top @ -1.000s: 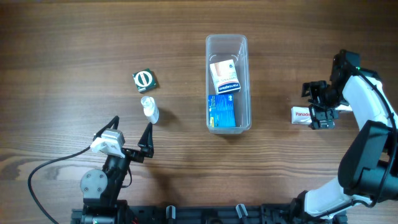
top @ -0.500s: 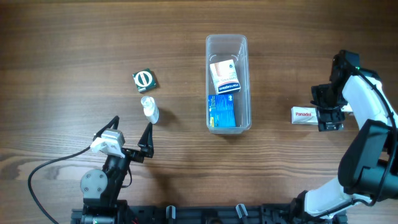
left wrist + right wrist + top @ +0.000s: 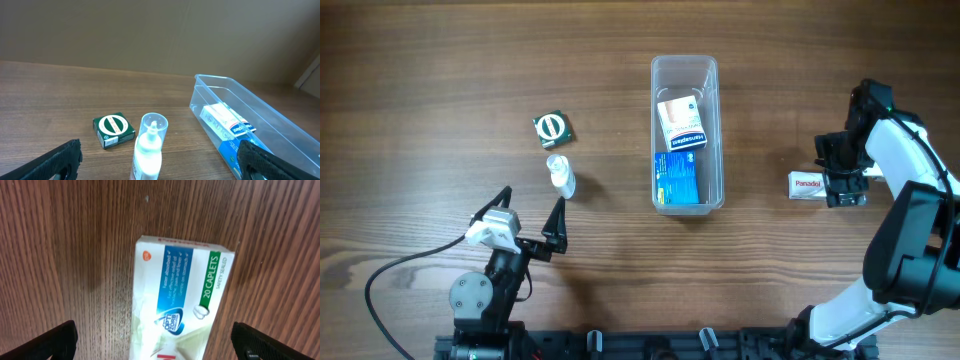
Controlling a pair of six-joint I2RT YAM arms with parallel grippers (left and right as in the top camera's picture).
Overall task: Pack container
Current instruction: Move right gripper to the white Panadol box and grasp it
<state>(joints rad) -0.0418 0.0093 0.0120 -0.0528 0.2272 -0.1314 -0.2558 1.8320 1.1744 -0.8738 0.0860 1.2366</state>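
The clear plastic container (image 3: pixel 686 135) stands at the table's middle and holds a white box (image 3: pixel 681 124) and a blue box (image 3: pixel 676 178); it also shows in the left wrist view (image 3: pixel 260 107). My right gripper (image 3: pixel 844 170) is open, above the right end of a white Panadol box (image 3: pixel 806 185) that lies flat on the table; the box lies between the spread jaws in the right wrist view (image 3: pixel 175 300). My left gripper (image 3: pixel 530 222) is open and empty at the front left. A white bottle (image 3: pixel 561 175) and a green box (image 3: pixel 552 127) lie ahead of it.
The wooden table (image 3: pixel 440 80) runs to all edges of the overhead view. The bottle (image 3: pixel 149 147) and the green box (image 3: pixel 114 131) show close in the left wrist view, left of the container.
My right gripper shifted to the right and back a little to the left, staying over the Panadol box's right end. The box and the left arm have not moved.
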